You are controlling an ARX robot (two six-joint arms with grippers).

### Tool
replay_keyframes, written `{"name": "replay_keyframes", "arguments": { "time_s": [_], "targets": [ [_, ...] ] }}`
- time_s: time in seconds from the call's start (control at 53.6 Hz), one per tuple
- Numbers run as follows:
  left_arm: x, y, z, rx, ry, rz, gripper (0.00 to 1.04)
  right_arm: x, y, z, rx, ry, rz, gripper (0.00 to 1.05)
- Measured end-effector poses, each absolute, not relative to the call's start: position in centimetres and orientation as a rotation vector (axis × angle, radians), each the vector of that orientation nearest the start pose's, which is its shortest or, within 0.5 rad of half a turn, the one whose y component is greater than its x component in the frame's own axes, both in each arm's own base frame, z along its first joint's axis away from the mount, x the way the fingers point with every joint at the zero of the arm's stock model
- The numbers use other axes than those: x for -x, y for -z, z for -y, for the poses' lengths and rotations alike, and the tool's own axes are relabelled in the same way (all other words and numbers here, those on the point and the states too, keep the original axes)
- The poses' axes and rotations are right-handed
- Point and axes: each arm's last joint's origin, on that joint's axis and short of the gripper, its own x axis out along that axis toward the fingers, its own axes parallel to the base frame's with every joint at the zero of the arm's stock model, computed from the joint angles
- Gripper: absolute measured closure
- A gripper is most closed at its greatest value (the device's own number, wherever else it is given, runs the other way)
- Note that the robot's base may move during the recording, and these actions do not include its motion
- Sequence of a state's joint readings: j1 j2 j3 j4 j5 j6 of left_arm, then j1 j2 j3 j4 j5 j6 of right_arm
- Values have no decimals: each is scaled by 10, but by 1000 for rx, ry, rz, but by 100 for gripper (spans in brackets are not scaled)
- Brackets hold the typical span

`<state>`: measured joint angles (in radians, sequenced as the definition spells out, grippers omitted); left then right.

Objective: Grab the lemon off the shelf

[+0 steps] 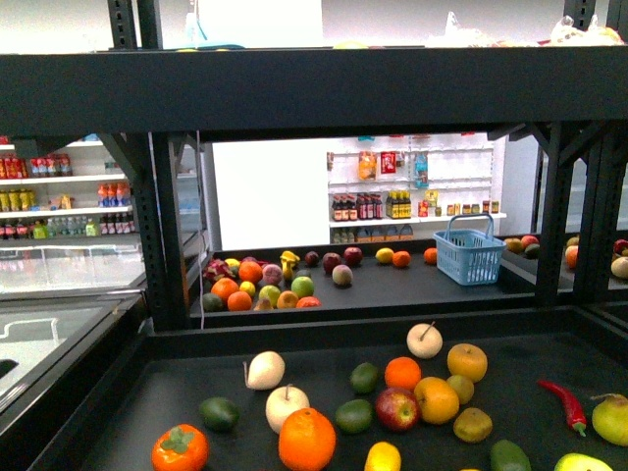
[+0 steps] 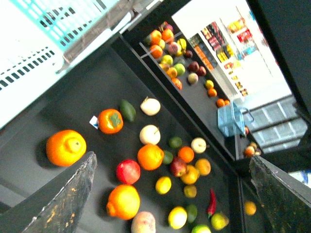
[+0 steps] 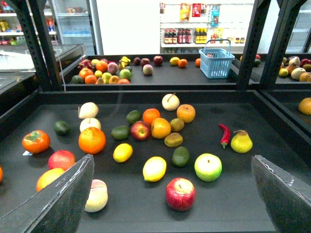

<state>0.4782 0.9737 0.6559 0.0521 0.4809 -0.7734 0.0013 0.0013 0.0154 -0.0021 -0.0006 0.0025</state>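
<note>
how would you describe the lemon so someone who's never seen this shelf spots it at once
Look on the black tray deck of the near shelf, in the loose cluster of fruit. The lemon lies between a dark green avocado and a smaller golden-yellow fruit; it is the paler, larger, smooth oval one.

Lemon (image 3: 154, 168): dark green fruit (image 3: 180, 156) just beside; golden fruit (image 3: 123, 152), green apple (image 3: 208, 167), red apple (image 3: 180, 193) near, not touching. Bare desk (image 3: 136, 208) on its camera side, between red apple and pale fruit (image 3: 97, 195).
</note>
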Motion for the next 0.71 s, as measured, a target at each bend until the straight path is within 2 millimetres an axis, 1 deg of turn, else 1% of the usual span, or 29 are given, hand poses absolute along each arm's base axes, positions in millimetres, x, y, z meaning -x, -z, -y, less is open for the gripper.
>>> {"name": "replay_keyframes", "arguments": {
  "time_s": [0.075, 0.168, 0.317, 0.503, 0.709],
  "targets": [
    [-216, -279, -102, 944, -129, -236, 8, -97, -168, 0, -2, -2, 12, 7],
    [-244, -274, -121, 1009, -177, -258, 8, -97, -168, 0, -2, -2, 12, 7],
    [-282, -268, -146, 1080, -247, -268, 8, -97, -168, 0, -2, -2, 12, 7],
    [-315, -275, -166, 1093, -273, -230, 8, -97, -168, 0, -2, -2, 12, 7],
    [-337, -274, -173, 1093, -278, -200, 8, -97, -168, 0, -2, -2, 12, 7]
  ]
}}
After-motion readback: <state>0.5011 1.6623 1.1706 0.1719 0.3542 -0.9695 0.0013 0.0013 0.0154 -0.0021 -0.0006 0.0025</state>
